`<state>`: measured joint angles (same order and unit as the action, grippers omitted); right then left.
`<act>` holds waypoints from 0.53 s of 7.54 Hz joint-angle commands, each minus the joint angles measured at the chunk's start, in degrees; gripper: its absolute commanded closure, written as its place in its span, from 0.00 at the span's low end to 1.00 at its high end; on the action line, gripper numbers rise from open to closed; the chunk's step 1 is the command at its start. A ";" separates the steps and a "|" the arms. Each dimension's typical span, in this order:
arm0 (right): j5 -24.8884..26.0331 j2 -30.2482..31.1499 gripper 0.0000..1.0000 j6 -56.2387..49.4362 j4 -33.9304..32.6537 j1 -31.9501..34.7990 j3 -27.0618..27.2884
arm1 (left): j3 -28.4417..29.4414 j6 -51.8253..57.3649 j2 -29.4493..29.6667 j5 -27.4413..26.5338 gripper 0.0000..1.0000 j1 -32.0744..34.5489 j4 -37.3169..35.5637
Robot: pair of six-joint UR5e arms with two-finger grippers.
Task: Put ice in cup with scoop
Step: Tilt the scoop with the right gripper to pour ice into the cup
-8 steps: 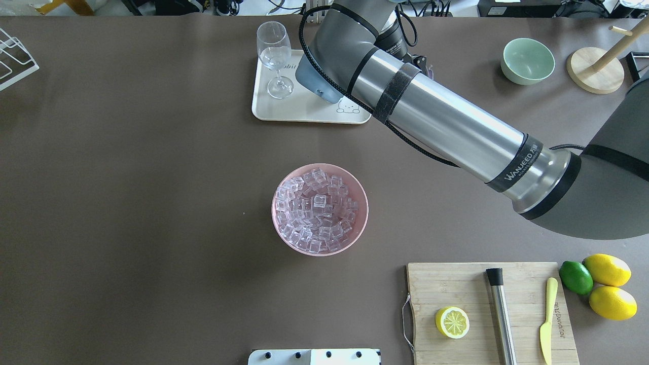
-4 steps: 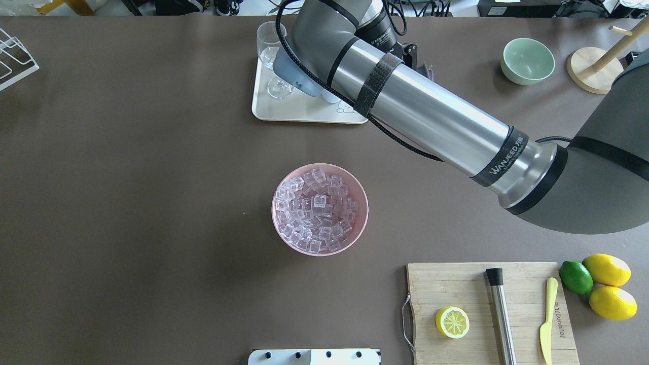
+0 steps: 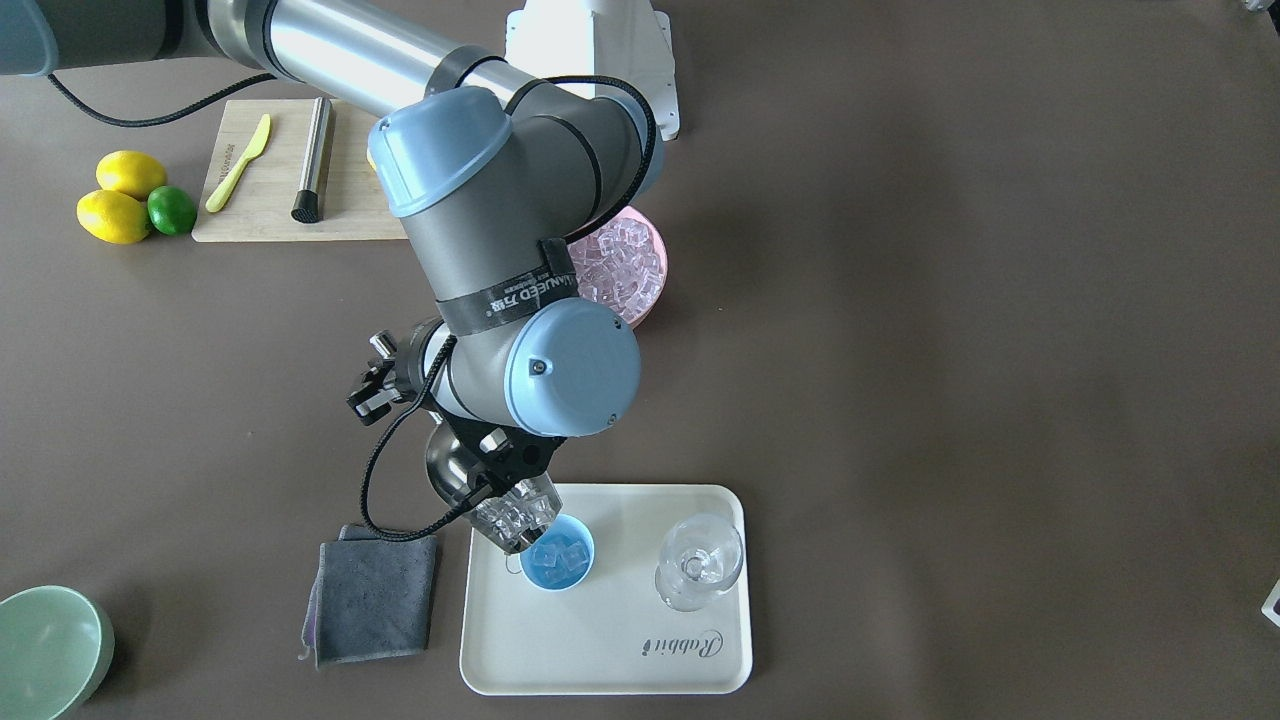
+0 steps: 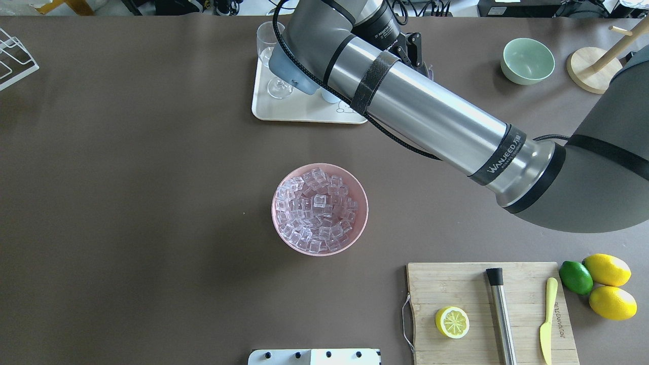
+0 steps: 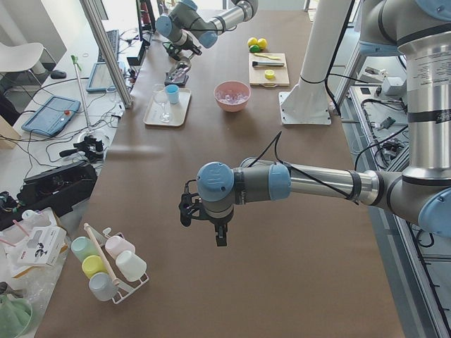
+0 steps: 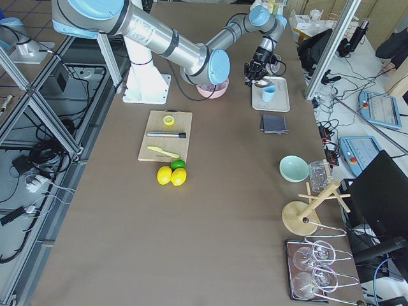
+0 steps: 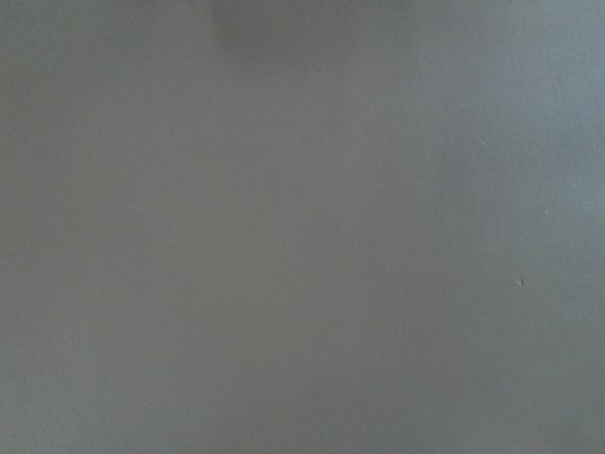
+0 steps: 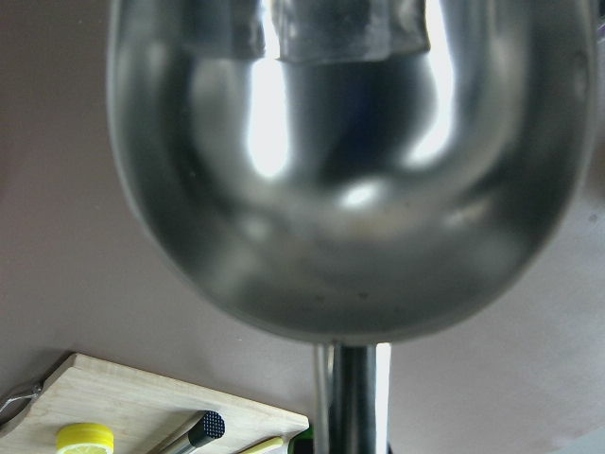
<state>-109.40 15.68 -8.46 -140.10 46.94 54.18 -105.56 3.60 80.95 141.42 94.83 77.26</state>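
Where the brown table (image 4: 127,203) ends past the cup (image 5: 172,94), cables (image 6: 38,153) sprawl.

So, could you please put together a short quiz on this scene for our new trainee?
1. True or false: the light-blue cup already holds ice cubes.
2. What stands beside it on the white tray? A) wine glass B) lemon C) green bowl
3. Which tool is tipped over the cup?
Key: 1 true; 2 A; 3 the steel scoop.
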 commanded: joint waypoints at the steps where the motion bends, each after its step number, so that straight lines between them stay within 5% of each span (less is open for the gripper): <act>1: 4.27 -0.56 1.00 0.20 -0.09 0.00 -0.04 | 0.00 0.00 0.09 0.00 0.02 0.00 0.00; 4: 9.46 -1.17 1.00 2.56 -0.09 -0.52 -0.13 | 0.00 0.00 0.00 0.00 0.02 0.00 0.00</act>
<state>-102.39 14.83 -7.57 -140.18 46.89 54.10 -105.56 3.60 80.97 141.42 94.83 77.26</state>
